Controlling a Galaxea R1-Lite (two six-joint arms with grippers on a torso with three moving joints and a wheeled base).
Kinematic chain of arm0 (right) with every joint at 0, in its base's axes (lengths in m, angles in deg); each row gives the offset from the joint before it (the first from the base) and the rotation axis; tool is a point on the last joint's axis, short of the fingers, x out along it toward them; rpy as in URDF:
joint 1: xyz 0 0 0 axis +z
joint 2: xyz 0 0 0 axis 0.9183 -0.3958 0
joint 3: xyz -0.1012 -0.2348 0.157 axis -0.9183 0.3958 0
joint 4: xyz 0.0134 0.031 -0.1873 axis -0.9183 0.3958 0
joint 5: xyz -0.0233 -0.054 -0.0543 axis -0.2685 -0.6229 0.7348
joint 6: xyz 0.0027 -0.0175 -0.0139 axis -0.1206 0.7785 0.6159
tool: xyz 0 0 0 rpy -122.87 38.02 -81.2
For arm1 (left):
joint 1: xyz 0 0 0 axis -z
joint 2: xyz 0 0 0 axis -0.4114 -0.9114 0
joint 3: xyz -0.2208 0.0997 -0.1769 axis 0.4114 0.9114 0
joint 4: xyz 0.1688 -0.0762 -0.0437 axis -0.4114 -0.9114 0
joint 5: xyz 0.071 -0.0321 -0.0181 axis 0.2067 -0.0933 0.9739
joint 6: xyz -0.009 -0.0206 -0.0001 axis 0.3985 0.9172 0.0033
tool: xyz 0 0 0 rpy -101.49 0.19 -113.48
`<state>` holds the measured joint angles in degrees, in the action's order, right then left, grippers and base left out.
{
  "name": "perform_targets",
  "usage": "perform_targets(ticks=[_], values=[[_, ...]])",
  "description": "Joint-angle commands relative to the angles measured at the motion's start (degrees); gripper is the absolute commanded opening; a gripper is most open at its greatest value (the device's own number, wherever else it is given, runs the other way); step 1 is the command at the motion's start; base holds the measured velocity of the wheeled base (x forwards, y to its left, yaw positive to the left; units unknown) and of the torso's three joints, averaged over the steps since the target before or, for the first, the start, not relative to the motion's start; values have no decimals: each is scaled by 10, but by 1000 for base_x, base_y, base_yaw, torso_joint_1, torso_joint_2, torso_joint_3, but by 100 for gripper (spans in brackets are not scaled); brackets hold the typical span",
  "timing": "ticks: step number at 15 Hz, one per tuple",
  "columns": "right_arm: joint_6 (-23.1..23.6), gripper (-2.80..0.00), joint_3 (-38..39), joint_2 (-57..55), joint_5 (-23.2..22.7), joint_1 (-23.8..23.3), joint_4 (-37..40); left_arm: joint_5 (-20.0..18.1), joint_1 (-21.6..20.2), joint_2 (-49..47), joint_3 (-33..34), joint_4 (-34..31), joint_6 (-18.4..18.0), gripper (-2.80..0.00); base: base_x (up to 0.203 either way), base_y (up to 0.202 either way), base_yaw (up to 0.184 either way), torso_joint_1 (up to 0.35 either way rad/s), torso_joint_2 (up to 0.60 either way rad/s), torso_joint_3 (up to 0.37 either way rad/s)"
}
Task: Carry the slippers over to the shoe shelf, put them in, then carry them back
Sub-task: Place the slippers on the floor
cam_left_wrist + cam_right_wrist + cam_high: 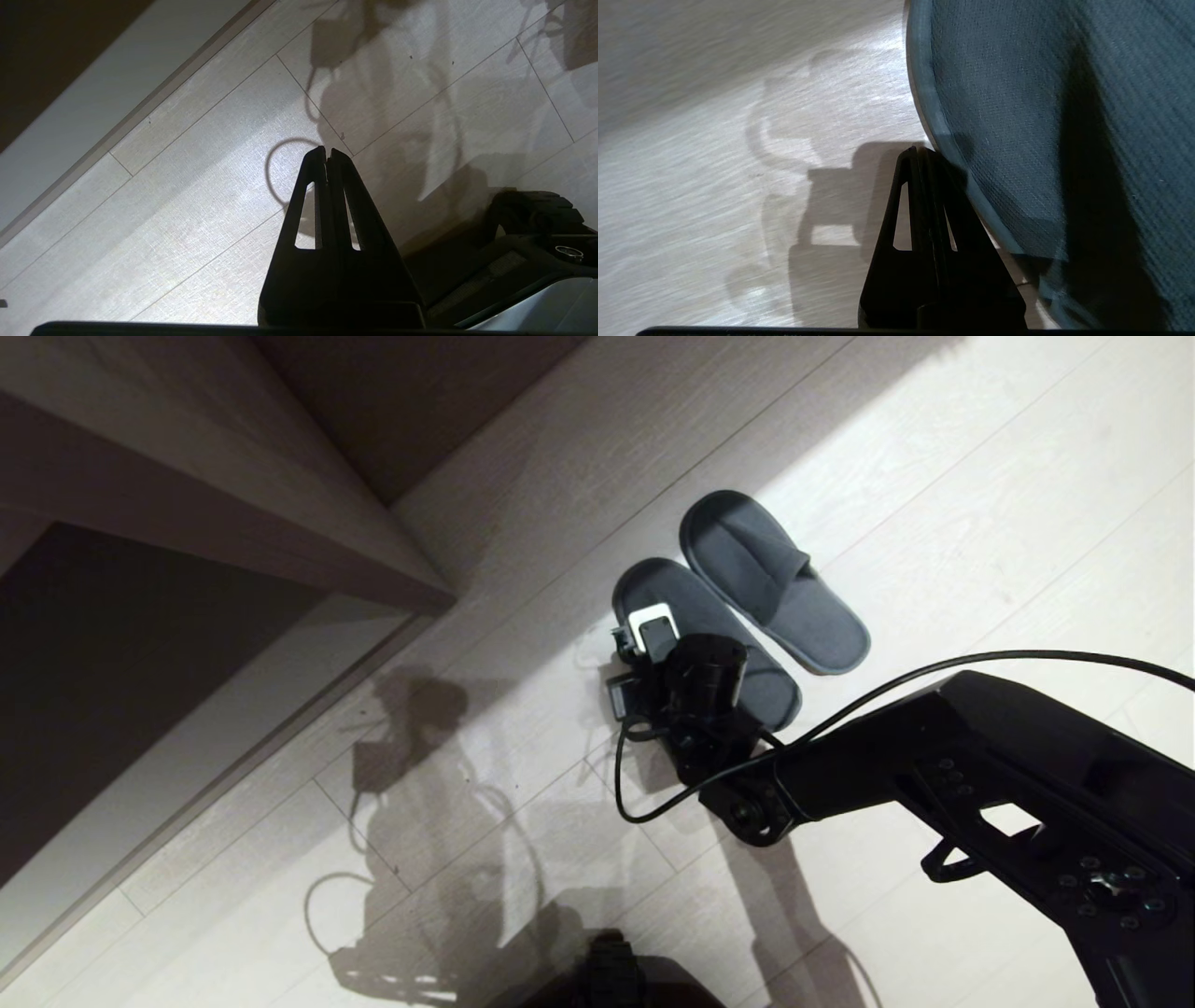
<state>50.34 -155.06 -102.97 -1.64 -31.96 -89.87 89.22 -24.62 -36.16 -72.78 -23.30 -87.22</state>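
Slippers (747,607) on floor right of shoe shelf (233,504), unheld; right hand (923,151) together beside near slipper; left hand (327,151) together, idle.

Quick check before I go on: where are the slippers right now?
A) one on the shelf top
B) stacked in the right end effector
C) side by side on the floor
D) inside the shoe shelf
C: both slippers lie side by side on the floor, outside the shoe shelf.
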Motion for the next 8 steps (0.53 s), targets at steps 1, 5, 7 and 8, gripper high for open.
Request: perform_targets(ticks=[1, 5, 7, 8], values=[[2, -280, 13, 15, 0, -1, -4, 0, 0, 0, 0, 0, 0, -280, 0, 0, 0, 0, 0, 0], [0, -280, 58, 54, -38, 9, -5, 0, 0, 0, 0, 0, 1, -280, 0, 0, 0, 0, 0, 0], [-1, -280, 67, 74, -54, 20, -9, 0, 0, -1, 0, 0, 0, -280, 0, 0, 0, 0, 0, 0], [0, -280, 68, 85, -64, 26, -13, 0, 0, 0, 0, 0, 0, -280, 0, 0, 0, 0, 0, 0]])
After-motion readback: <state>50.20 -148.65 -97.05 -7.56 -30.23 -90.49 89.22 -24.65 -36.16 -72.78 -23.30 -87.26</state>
